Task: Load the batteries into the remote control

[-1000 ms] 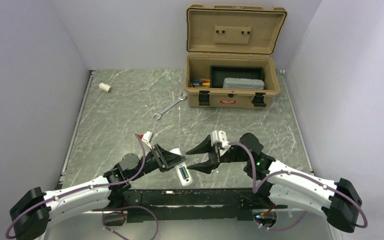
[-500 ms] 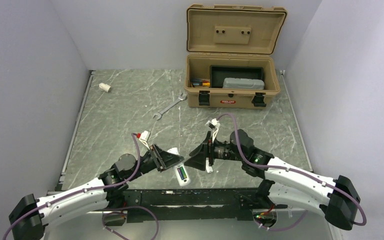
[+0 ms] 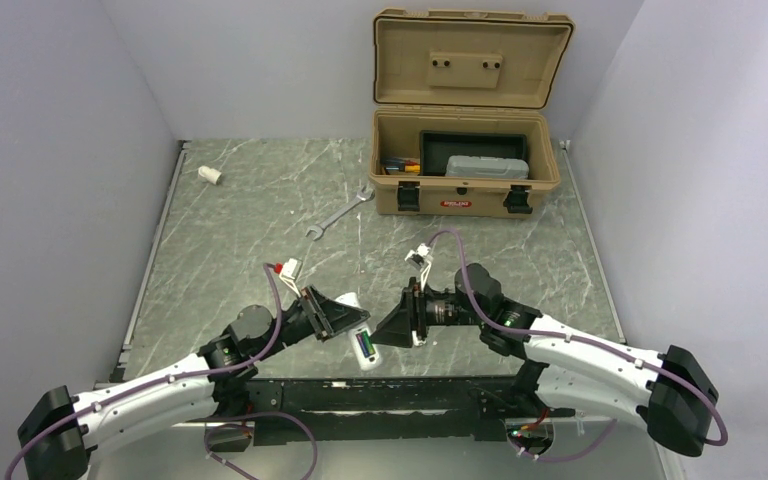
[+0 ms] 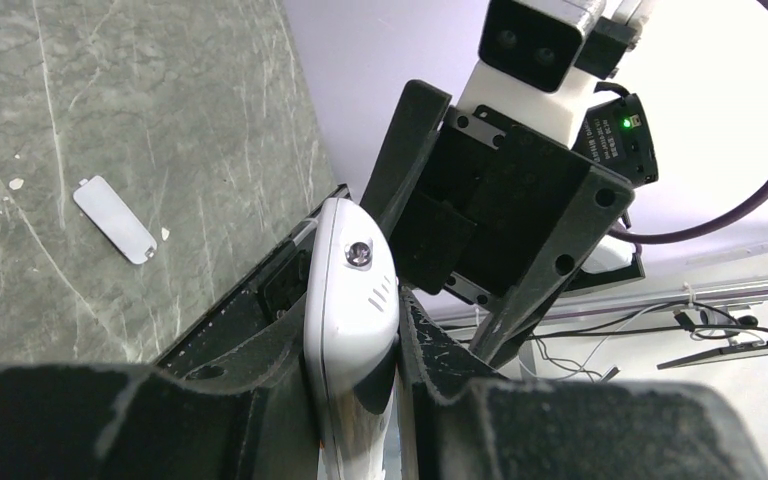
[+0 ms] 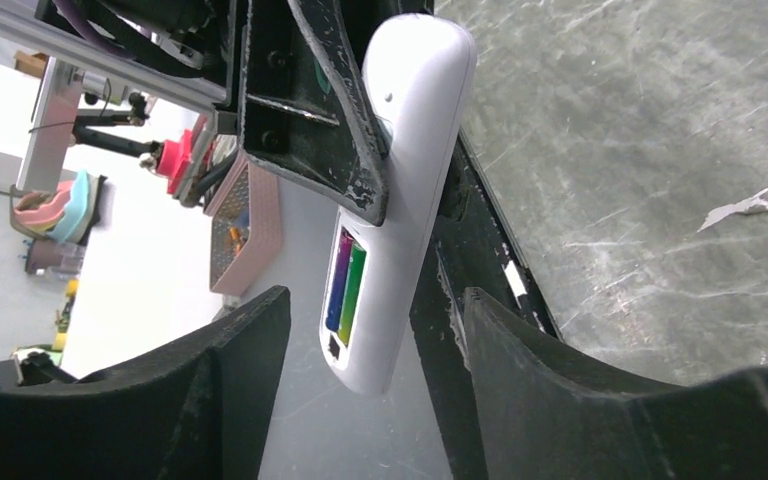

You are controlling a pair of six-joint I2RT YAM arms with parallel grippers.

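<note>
My left gripper [image 3: 345, 322] is shut on the white remote control [image 3: 362, 342] and holds it tilted above the table's near edge. The remote's back compartment is open, with green batteries [image 3: 365, 347] seated inside. In the right wrist view the batteries [image 5: 346, 280] show as green and purple strips in the remote [image 5: 405, 180]. My right gripper [image 5: 370, 400] is open and empty, its fingers either side of the remote's lower end without touching it. In the left wrist view the remote [image 4: 350, 290] sits clamped between my left gripper's [image 4: 355, 335] pads, with my right gripper [image 3: 395, 325] close behind it.
A small white flat cover piece [image 4: 113, 220] lies on the marble table. An open tan toolbox [image 3: 465, 185] stands at the back right. A silver wrench [image 3: 340, 212] lies mid-table and a stubby white cylinder [image 3: 209, 175] at the back left.
My right gripper has rolled over and moved down. My left gripper has shifted slightly with the remote still held.
</note>
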